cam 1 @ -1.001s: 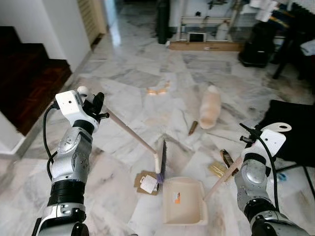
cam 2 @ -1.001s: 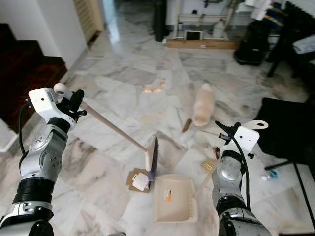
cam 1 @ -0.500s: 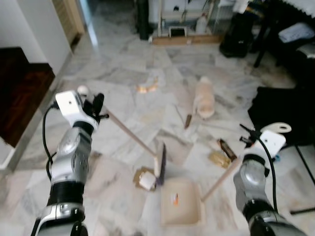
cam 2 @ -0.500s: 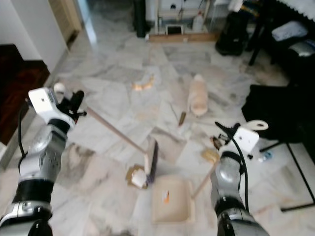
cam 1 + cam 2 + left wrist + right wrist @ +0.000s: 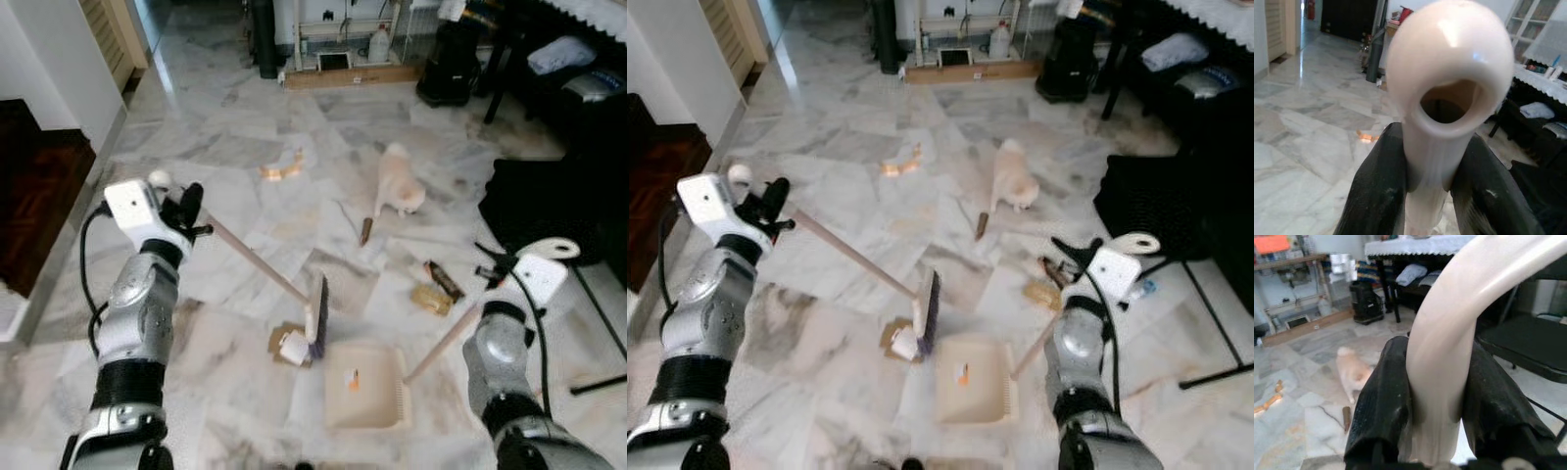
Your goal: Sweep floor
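Broom [image 5: 315, 308]: pale handle slanting down from the left gripper [image 5: 186, 211] to a dark-bristled head standing on the marble floor [image 5: 235, 157], just beside the far-left corner of the dustpan [image 5: 364, 385]. Left wrist view shows both black fingers [image 5: 1376, 196] pressed against the handle just below its rounded, holed end; the high grip seems meant to give a long, low stroke.

Dustpan: cream, flat on the floor, open mouth facing left. Its long handle rises to the right gripper [image 5: 490, 272], whose fingers [image 5: 1386, 401] clamp the curved top of it. Holding it by the handle keeps the pan flat and steady while the other arm sweeps.

Litter, catalogued:
- flattened brown card with a white crumpled scrap [image 5: 292, 347], touching the broom head, nearest to being swept in;
- yellowish wrapper [image 5: 429, 298] and dark stick-like item [image 5: 443, 280], right of the pan;
- dark tapered piece [image 5: 365, 231], further off;
- orange bits [image 5: 279, 168], well apart.

Cream furry shape [image 5: 397, 191] beyond: a dog.

Label on the pan floor is unreadable. Black folding chair is cut off at the right edge.
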Motion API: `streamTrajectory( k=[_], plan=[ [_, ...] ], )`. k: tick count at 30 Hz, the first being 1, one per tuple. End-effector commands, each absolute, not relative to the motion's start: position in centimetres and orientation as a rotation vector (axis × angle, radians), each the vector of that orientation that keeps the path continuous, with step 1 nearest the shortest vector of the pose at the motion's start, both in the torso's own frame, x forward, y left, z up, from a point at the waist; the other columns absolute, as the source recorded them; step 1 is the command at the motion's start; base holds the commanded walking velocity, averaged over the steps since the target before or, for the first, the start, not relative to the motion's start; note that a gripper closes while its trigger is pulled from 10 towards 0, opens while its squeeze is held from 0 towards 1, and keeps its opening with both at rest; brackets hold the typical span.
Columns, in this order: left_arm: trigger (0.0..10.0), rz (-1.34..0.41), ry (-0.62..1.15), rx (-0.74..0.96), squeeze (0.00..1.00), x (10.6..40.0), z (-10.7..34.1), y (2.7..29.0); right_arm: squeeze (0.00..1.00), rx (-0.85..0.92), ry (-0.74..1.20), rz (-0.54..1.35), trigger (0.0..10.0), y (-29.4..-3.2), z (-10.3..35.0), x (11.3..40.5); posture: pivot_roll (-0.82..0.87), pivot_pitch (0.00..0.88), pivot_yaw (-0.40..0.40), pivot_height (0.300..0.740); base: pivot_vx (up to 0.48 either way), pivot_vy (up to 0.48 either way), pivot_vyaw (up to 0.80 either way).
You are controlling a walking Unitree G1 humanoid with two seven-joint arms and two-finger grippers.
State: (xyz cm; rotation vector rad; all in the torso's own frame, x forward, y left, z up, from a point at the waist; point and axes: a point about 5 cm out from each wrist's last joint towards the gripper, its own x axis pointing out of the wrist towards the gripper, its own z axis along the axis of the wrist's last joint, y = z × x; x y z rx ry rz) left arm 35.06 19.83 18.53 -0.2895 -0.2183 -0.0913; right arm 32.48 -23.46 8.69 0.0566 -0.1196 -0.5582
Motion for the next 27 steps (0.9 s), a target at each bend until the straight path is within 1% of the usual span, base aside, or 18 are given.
streamTrajectory(
  k=[1,27],
  plan=[
    [10.0,-0.090,-0.290,-0.296,0.00,35.03,20.02,20.19,0.00,0.066,-0.167,-0.557,10.0,-23.40,9.74,32.94,0.10,0.051,0.035,0.740,0.337,0.000,0.00],
    [10.0,-0.084,-0.297,-0.281,0.00,35.11,20.14,20.41,0.00,0.075,-0.171,-0.561,10.0,-23.45,9.79,32.93,0.10,0.047,0.035,0.740,0.342,0.000,0.00]
  ],
)
